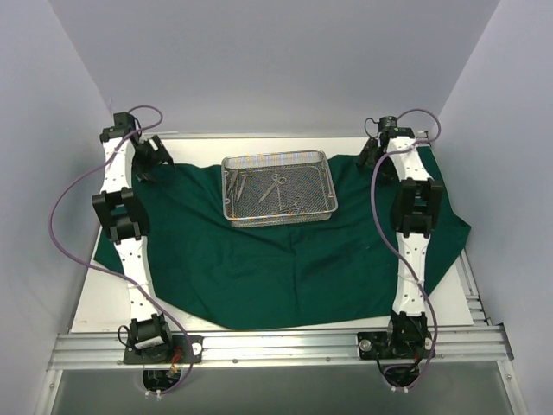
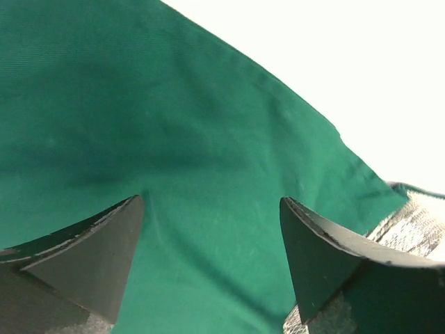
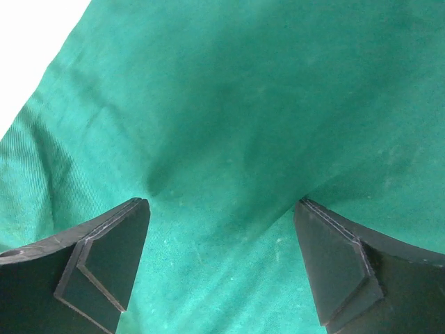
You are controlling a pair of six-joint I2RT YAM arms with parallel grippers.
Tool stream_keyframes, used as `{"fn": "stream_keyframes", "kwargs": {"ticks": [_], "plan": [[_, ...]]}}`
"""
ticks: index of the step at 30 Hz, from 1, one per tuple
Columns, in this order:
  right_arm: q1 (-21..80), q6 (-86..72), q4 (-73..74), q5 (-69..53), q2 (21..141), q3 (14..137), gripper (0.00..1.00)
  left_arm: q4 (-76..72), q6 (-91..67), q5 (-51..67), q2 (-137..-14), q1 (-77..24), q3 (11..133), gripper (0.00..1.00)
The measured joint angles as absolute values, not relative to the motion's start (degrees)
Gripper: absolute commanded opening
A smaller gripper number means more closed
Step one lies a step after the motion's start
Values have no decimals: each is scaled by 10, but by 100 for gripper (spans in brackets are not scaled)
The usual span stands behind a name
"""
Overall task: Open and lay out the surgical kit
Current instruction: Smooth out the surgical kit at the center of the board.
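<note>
Both arms are stretched way forward from their bases at the near edge, so each one is laid out almost flat along one side of the tabletop (image 1: 104, 303). The left arm (image 1: 125, 226) is run up the left side with an elbow bump about halfway. The right arm (image 1: 415, 220) is mirrored on the right side.

The left pincer (image 2: 211, 200) is parked over the far left corner of the green drape (image 1: 276, 268), and its fingers are spread wide with nothing but cloth seen between them. Same deal for the right pincer (image 3: 221, 202) at the far right corner: it's held wide apart over the cloth with nothing pinched. Whether the fingertips are actually pressed on the fabric can't be told from these views.

The drape is spread open across the tabletop, with its long axis running left to right. Its near edge is curved, and the right side is draped toward the tabletop's edge.

The mesh tray (image 1: 282, 216) is set on the far middle of the drape between the two pincers. Its long side also runs left to right, skewed just a touch. The steel instruments (image 1: 275, 186) are piled inside it and pointed every which way.
</note>
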State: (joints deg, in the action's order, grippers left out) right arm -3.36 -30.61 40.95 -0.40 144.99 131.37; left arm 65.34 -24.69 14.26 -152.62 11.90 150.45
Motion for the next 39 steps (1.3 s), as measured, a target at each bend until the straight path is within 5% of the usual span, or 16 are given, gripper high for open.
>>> {"fn": "stream_keyframes", "kwargs": {"ticks": [16,26,39], "plan": [[76,-154,379,55,1428,1294,92,666,-172,35,-1432,-28,1428,100],[48,-123,365,41,1432,1294,89,697,-171,-23,-1492,-64,1429,93],[38,-161,350,33,1477,1333,82,774,-152,-54,-1589,-64,1599,96]]}}
